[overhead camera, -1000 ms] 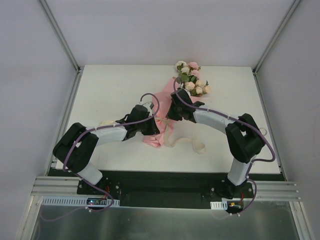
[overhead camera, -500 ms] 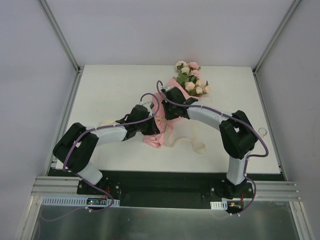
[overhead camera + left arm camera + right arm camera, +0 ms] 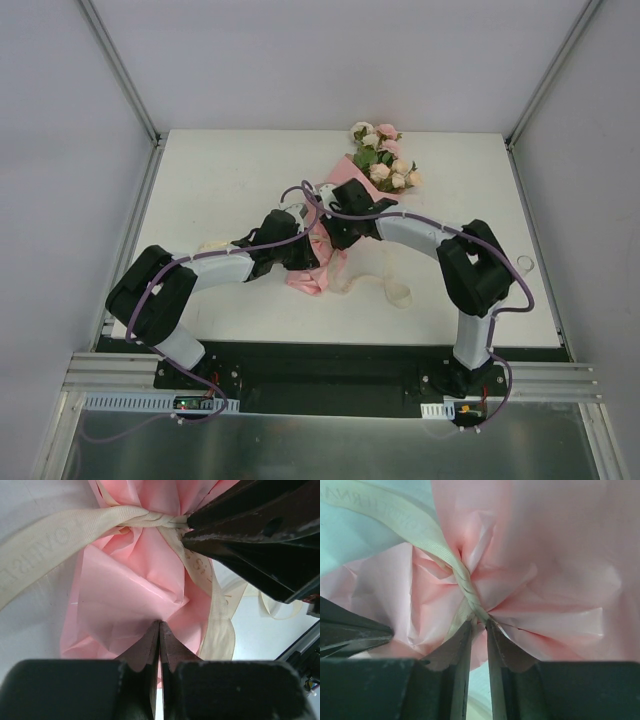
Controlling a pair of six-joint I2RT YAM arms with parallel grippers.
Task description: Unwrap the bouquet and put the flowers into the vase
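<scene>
right wrist: untying step; right gripper [image 3: 479, 622] narrowly parted astride ribbon [image 3: 468, 596] knot; left gripper [image 3: 159, 624] clamped, probably pinching bouquet [image 3: 130, 592] paper. next: close on ribbon, pull knot loose.

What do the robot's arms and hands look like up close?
The left arm and right arm share a look: pale grey tubular links between chunky black joints, a purple cable running along each. The left hand and right hand each end in two black, tapered fingers.
</scene>
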